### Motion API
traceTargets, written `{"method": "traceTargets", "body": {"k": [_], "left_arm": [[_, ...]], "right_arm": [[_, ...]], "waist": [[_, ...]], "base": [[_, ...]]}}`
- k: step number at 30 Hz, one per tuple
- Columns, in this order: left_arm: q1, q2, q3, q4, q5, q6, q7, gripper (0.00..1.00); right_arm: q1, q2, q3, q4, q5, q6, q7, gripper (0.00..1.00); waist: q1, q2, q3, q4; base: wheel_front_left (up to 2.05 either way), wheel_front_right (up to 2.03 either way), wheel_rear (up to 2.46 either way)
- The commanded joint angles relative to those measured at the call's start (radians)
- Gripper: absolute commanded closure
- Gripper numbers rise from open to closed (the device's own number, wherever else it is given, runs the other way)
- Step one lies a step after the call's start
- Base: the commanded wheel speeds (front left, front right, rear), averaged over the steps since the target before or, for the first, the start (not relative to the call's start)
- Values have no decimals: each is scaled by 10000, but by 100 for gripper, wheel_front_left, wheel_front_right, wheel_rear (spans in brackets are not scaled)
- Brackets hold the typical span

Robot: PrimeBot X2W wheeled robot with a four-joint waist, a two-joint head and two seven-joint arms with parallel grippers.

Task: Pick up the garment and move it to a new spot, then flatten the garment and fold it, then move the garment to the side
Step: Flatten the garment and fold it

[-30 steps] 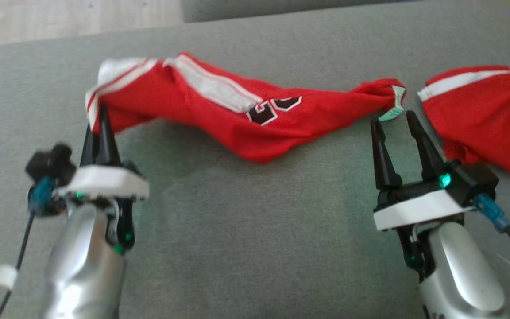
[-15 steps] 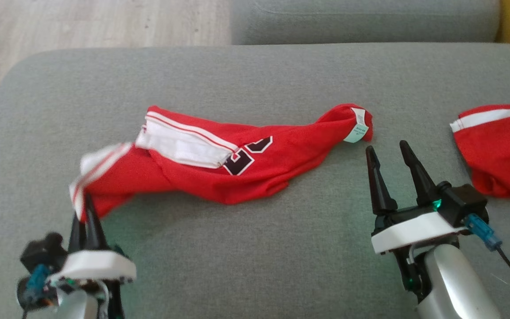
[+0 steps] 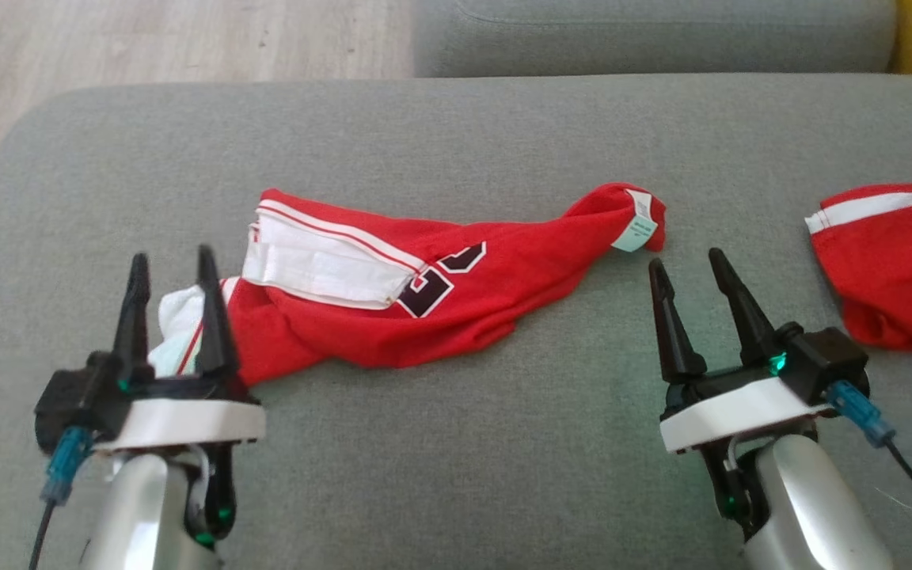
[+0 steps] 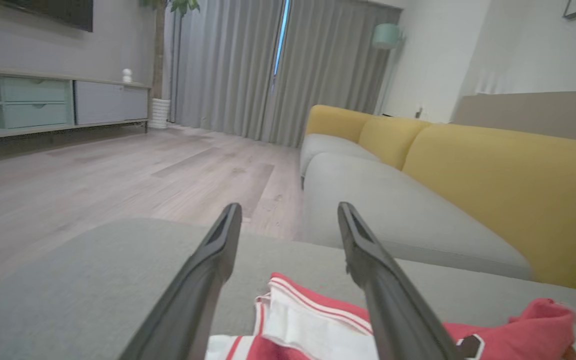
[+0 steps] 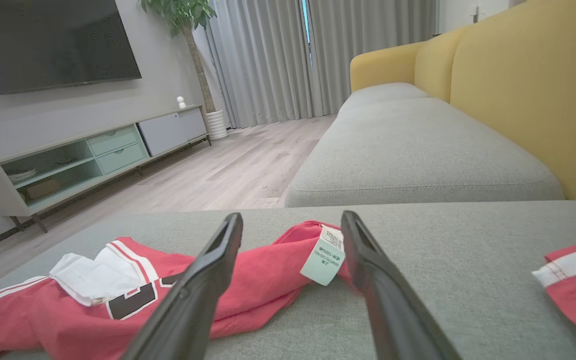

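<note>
The garment (image 3: 456,289) is a red jersey with white trim and a dark number, lying bunched in a long twist across the grey cushion (image 3: 456,443). Its white-trimmed left end lies between and just beyond the spread fingers of my left gripper (image 3: 172,264), which is open and holds nothing. In the left wrist view the garment (image 4: 313,320) sits low between the two fingers of the left gripper (image 4: 288,212). My right gripper (image 3: 684,265) stands open just short of the garment's right end with its pale label (image 3: 636,229). That label (image 5: 324,255) shows between the fingers of the right gripper (image 5: 290,220).
A second red garment with white trim (image 3: 891,269) lies at the cushion's right edge. A grey sofa seat (image 3: 654,36) with yellow backs (image 5: 523,85) stands beyond. Wooden floor (image 3: 147,47) lies past the cushion's far-left edge, with a TV cabinet (image 5: 88,160) across the room.
My left gripper has opened and let go of the garment's left end, which now lies on the cushion. The head camera tilted, shifting the whole picture. The right gripper stayed open.
</note>
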Motion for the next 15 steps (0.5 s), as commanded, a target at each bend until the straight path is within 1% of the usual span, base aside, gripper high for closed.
{"method": "traceTargets", "body": {"k": [1,4,10,13,15], "left_arm": [[-447,162,243,-428,93,-55,-104,0],[-479,44,64,-745,191,-267,-109,0],[-431,-69,-487,-267,365,-480,-112,0],[-644,73,-906,99,642,-587,107,0],[-916,271,-1364,435,936,-691,620,0]], "right_arm": [[-241,5,210,-410,90,65,-109,0],[-213,5,240,-581,180,65,-109,0],[-133,5,291,-656,253,65,-109,0],[-146,5,253,-693,238,65,-109,0],[-159,5,217,-700,200,65,-109,0]], "waist": [[-1,0,41,-73],[-1,0,88,-213],[-1,0,156,-468],[-1,0,222,-521],[-1,0,279,-532]], "base": [[0,0,0],[0,0,0],[0,0,0],[0,0,0],[0,0,0]]}}
